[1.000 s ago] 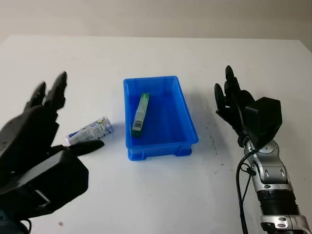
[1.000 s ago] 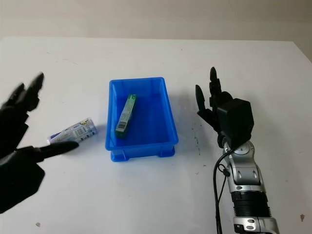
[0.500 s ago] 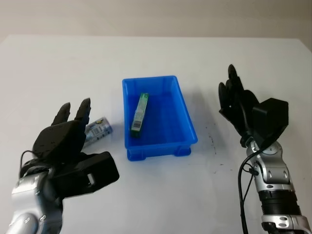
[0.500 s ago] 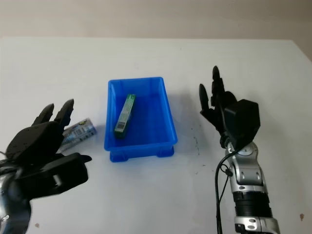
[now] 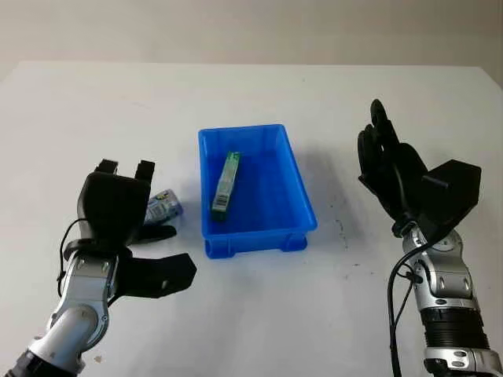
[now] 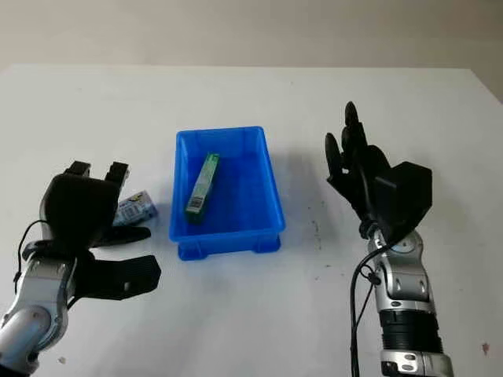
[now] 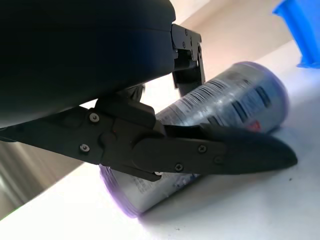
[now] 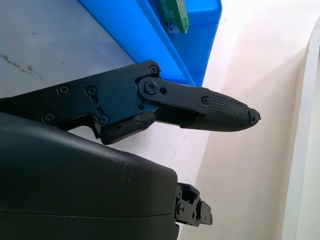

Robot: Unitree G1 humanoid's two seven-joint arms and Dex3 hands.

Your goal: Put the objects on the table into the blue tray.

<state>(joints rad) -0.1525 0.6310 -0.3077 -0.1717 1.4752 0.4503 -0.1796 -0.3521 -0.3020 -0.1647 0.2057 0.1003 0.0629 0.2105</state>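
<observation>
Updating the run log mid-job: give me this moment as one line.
left hand: over tube, not closed | right hand: open, raised beside blue tray | green box: in tray | tube: on table

The tray (image 5: 257, 188) sits near the middle of the tabletop (image 5: 259, 314). A box (image 5: 225, 182) lies inside it, along its left wall. A tube (image 5: 163, 208) lies on the tabletop just left of the tray, apart from it. The left hand (image 5: 118, 208) is over the tube's near end, fingers around it. The right hand (image 5: 389, 169) is open, raised above the tabletop, right of the tray.
</observation>
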